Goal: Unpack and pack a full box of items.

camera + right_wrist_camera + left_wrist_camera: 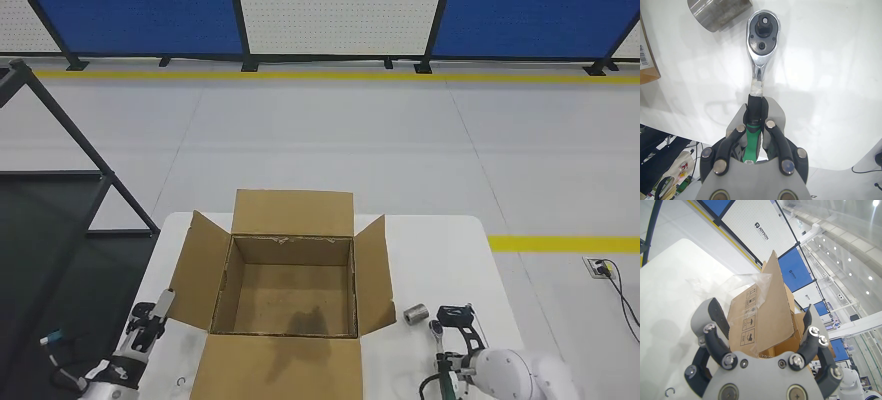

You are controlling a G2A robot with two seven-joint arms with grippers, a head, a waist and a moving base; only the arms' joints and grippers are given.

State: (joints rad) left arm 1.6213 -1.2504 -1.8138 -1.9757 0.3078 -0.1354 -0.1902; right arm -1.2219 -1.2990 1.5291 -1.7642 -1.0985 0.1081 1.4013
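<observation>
Well, the corrugated cardboard box [293,212] sat on the smooth white table [440,250], flaps splayed, its stained brown floor showing. The right gripper [755,109] was clamped tight on the ratchet wrench [762,36] by its black-and-green rubber handle, chrome head just beside a dull metal cylinder [719,13]. The left gripper [762,308] gaped wide, holding nothing, near the box's side flap and crinkled clear film [755,279].

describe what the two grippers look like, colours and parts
The left gripper has a pale grey metal base plate, black link arms joined by silver pins with clips, and light grey fingers lined with dark pads. The right gripper has the same grey plate, black links and round silver pins. In the top view, the right arm's casing is white and rounded.
</observation>
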